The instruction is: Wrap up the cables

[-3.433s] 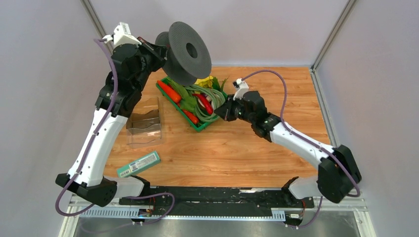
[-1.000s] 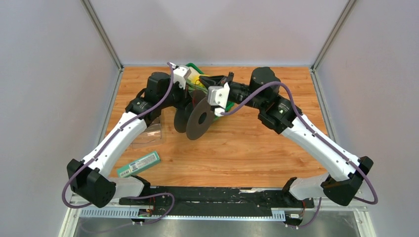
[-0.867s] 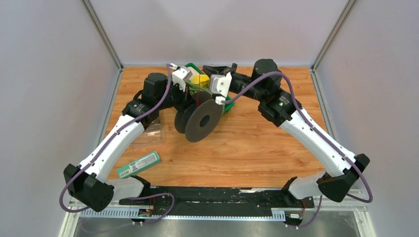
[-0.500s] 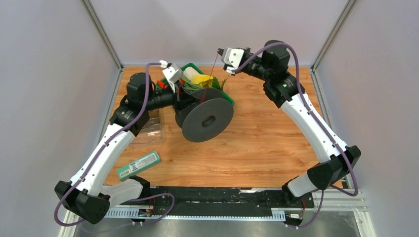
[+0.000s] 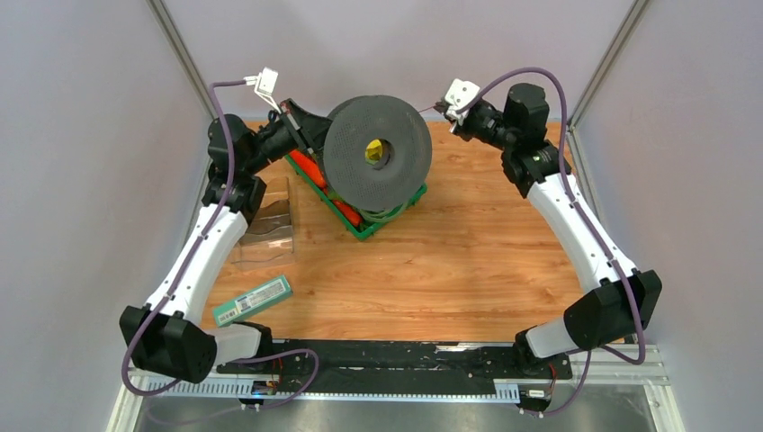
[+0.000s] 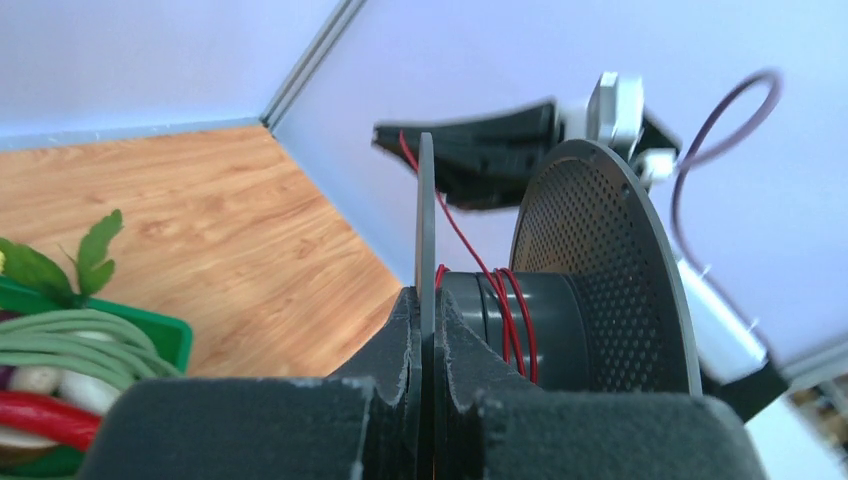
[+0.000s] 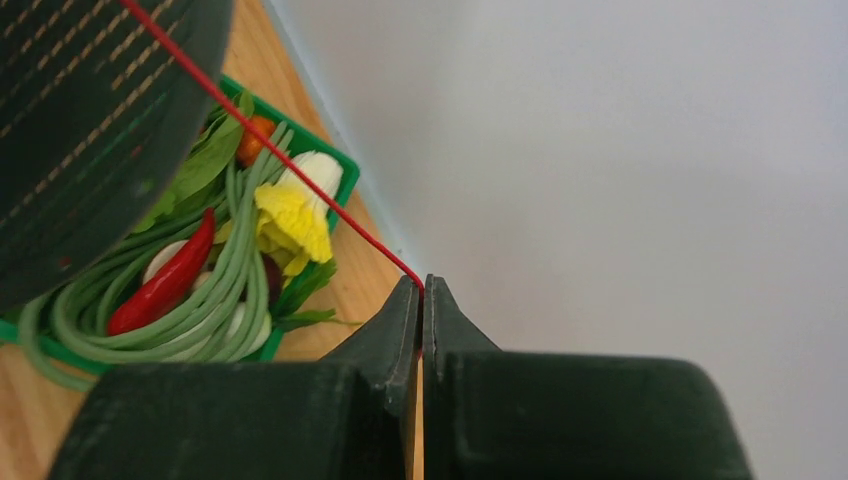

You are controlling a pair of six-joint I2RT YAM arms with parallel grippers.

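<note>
A dark grey spool is held up above the green basket, its flat face towards the top camera. My left gripper is shut on the edge of one spool flange. A thin red wire is wound a few turns round the spool's hub and runs taut to my right gripper, which is shut on it. The wire crosses the right wrist view from the spool's rim. In the top view the right gripper is at the spool's upper right and the left gripper at its left.
A green basket of toy vegetables sits under the spool; it also shows in the right wrist view. A clear plastic holder and a teal box lie at the left. Grey walls close the back and sides.
The right arm has lifted and moved towards the back. The spool moved through the air to above the basket and turned its face up. The right gripper drew away to the right.
</note>
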